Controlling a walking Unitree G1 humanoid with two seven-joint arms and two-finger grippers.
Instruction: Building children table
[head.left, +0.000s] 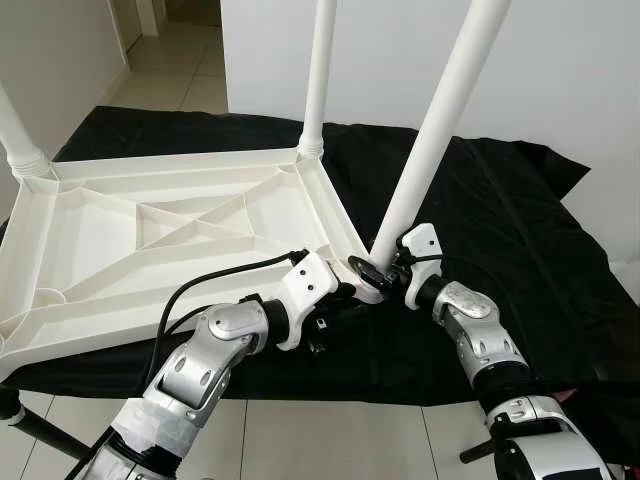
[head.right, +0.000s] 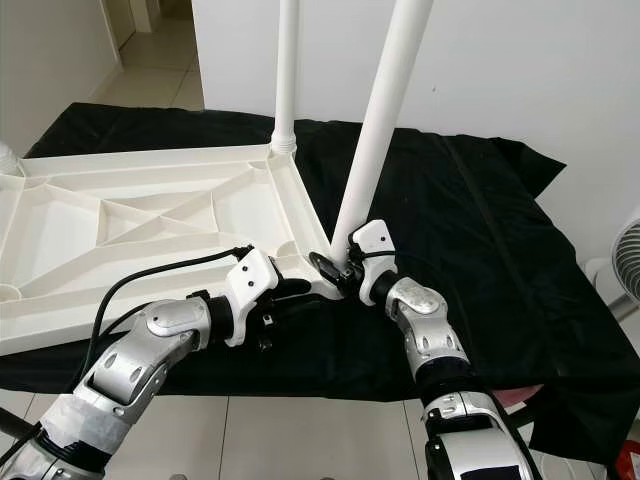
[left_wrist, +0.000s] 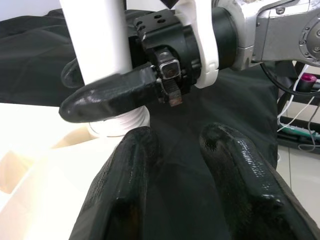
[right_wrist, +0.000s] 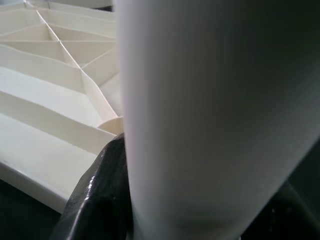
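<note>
**Third leg going into the near corner socket**

The white tabletop (head.left: 150, 230) lies upside down, ribs up, on a black cloth (head.left: 500, 200) spread over a table. Two legs already stand upright in its far corners: one at the far right corner (head.left: 318, 70), one at the far left (head.left: 15, 135). The third leg (head.left: 435, 120) leans away to the right, its foot at the near right corner socket. The right claw (head.left: 380, 268) is clamped around that leg just above the socket; the right wrist view shows a black finger (right_wrist: 102, 195) pressed against the white tube. The left claw (left_wrist: 175, 165) hovers just beside the same corner, fingers apart and holding nothing.

The risk, as I judge it, is the tilt: pushed or turned at this angle, the leg could jam or cross-thread in the socket, or lever the light tabletop sideways over the slippery cloth, since the left claw is not bracing it.

White walls (head.left: 400, 50) stand close behind, and a doorway opens far left.
</note>
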